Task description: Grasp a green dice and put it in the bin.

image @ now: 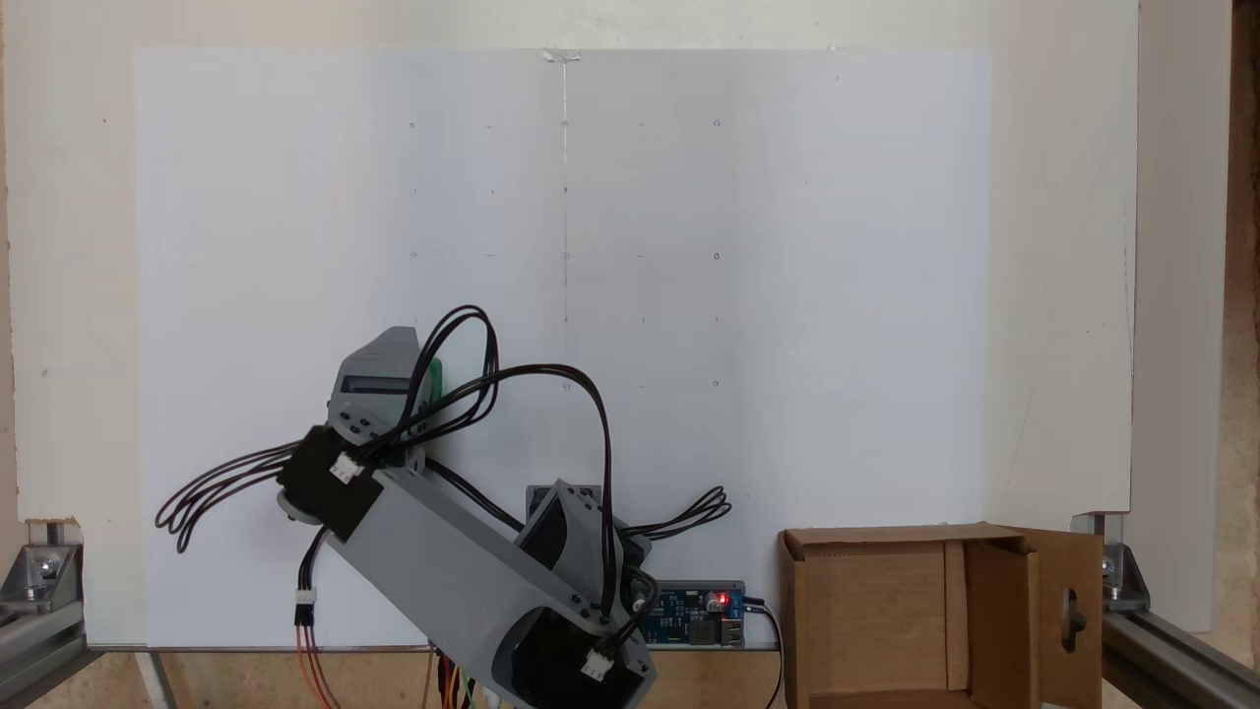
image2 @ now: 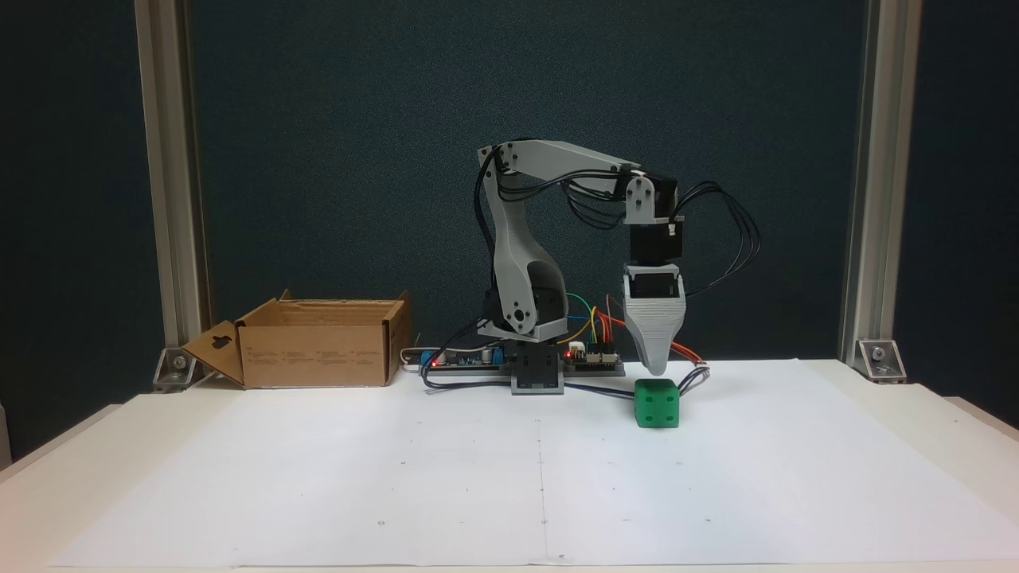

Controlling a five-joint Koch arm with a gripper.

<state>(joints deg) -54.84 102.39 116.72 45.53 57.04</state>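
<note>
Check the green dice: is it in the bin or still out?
Out. The green dice sits on the white paper, directly beneath the gripper, far from the bin.

In a fixed view the die (image2: 657,403) is sitting on the table (image2: 915,414), directly under the gripper (image2: 656,368). The box (image2: 318,354) is standing well apart to the left, beside the arm's base (image2: 537,374).

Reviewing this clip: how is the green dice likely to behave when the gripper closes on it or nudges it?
The green dice rests flat on the white paper, so a nudge would probably slide it, not roll it. Its rounded edges might let it twist or slip out if the gripper pinches off-centre. It looks rigid and probably light, so it should hold its shape.
</note>
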